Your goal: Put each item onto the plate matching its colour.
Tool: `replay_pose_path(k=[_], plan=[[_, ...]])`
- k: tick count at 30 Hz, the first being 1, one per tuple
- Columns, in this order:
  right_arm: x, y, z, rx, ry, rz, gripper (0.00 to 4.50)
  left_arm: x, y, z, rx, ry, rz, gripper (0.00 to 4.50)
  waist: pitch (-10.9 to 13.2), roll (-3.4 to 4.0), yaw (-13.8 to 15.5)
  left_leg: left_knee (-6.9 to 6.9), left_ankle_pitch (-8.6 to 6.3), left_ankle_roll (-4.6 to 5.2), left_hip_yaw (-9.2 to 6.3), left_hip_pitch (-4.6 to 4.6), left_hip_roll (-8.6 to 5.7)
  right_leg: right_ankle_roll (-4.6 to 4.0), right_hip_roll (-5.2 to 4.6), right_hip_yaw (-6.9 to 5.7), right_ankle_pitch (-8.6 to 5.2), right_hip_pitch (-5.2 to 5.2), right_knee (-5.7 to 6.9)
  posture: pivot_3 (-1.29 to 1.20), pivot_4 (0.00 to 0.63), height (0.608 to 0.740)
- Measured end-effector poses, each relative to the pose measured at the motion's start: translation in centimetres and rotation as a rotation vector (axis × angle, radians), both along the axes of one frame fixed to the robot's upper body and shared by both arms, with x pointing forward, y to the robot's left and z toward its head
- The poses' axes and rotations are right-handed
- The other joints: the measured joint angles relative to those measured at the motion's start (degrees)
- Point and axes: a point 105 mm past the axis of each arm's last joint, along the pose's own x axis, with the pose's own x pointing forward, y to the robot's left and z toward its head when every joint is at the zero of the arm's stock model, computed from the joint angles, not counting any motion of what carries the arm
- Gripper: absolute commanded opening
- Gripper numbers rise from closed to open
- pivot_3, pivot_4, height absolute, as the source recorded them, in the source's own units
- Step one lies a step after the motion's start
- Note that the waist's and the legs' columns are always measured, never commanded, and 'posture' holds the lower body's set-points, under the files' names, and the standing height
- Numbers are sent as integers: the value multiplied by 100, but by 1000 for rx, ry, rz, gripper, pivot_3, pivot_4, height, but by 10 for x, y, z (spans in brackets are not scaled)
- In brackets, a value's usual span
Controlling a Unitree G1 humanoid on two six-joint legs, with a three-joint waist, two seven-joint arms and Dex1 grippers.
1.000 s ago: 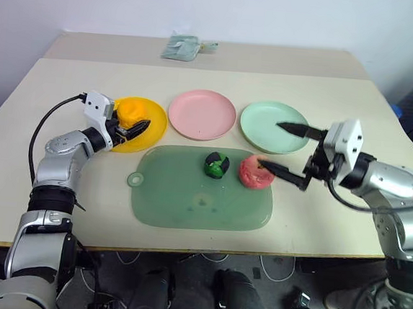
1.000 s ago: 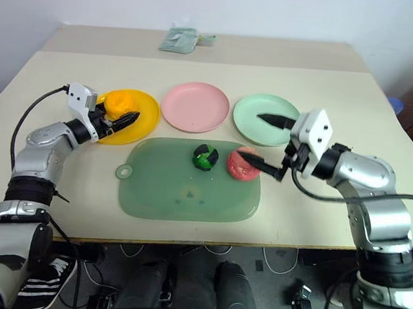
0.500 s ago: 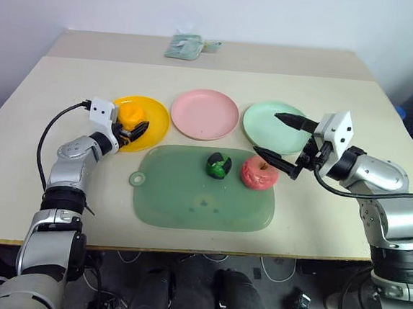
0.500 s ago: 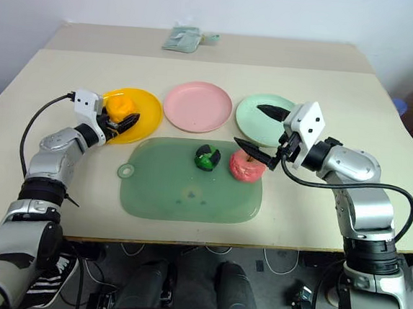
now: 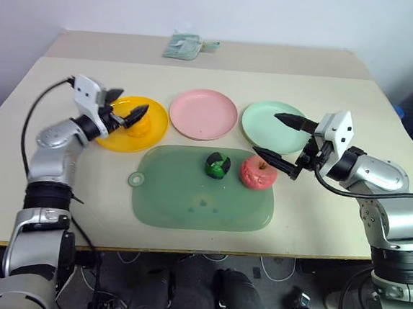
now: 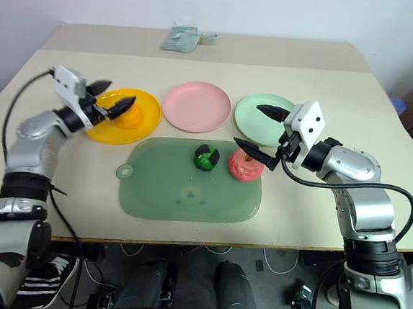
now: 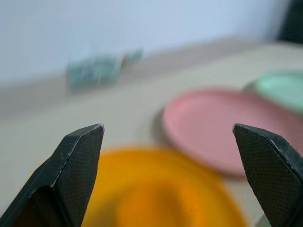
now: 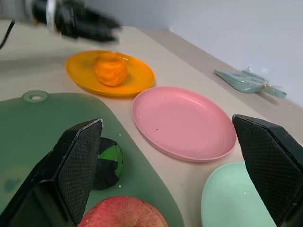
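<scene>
The round orange fruit [image 5: 141,124] rests on the yellow-orange plate [image 5: 118,139]. My left gripper [image 5: 128,103] hovers just above it, open and empty. The green-and-black ball [image 5: 218,164] and the pinkish-red apple [image 5: 257,173] lie on the far right part of the green mat [image 5: 203,194]. My right gripper [image 5: 280,141] stands open over the gap between the apple and the mint green plate [image 5: 258,124], its lower finger just above the apple. The pale pink plate [image 5: 203,114] lies between the two other plates with nothing on it.
A grey-green packet [image 5: 184,46] lies at the back of the table. The three plates stand in a row behind the mat. Bare tabletop runs along the front edge and both sides.
My left gripper has lifted up and away from the orange fruit, which stays on the yellow-orange plate. The right arm has shifted slightly.
</scene>
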Motion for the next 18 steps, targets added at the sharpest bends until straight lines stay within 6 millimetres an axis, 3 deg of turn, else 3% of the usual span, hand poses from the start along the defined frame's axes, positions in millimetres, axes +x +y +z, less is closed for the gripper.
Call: replay_pose_path(k=[3,8,12,18], plan=[[-1,1,0,0,1,7,4500,-13,-11,5,6,-2,-105,4451,-1,1,0,0,0,0,2,11,0,0,1,1,0,10,0,0,150,734],[-1,3,0,3,22,14,4500,-48,-33,-31,55,148,-337,4451,0,1,-21,0,0,0,2,11,3,-2,4,4,-1,9,-1,0,150,734],[-2,4,1,1,25,14,4500,-74,-46,-44,86,220,-497,4451,0,1,-7,-1,0,0,1,13,7,-9,1,3,-1,9,0,0,150,734],[-4,6,2,-2,24,20,4500,-77,-49,-42,112,195,-524,4451,0,2,3,0,1,-1,4,14,5,-11,9,4,-2,11,-5,0,150,734]])
